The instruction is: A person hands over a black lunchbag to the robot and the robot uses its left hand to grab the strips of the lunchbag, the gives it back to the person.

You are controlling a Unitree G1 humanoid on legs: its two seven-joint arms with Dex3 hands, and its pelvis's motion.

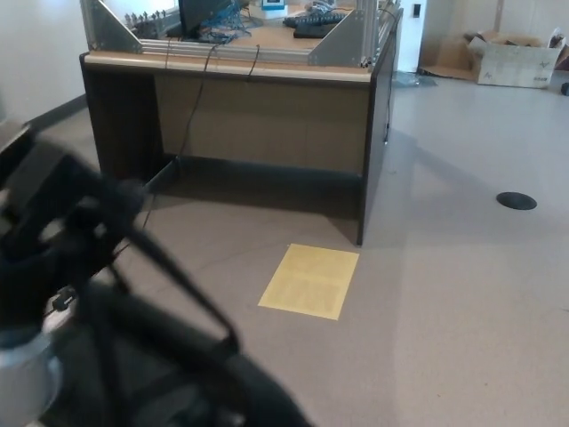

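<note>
The main risk now is that the strips (182,280) slip away from the left hand (53,209) before the grip is sure; the cause would be that they are thin and hang loose, so that a small swing of the black lunchbag (178,374) could pull them out. A second risk is a pull against whoever carries the bag, but no person shows in the head view, so this is only a judgement.

The left hand comes in from the left edge, very near the camera and strongly blurred. It seems to lie at the upper end of the strips, which run from it down and to the right toward the bag. I cannot tell whether its fingers are apart or clamped on the strips. The right hand does not show.

The lunchbag fills the lower left corner as a dark, unsharp mass, well in front of the bench (231,98) and beside the yellow sheet (309,281) on the floor (462,294).
</note>
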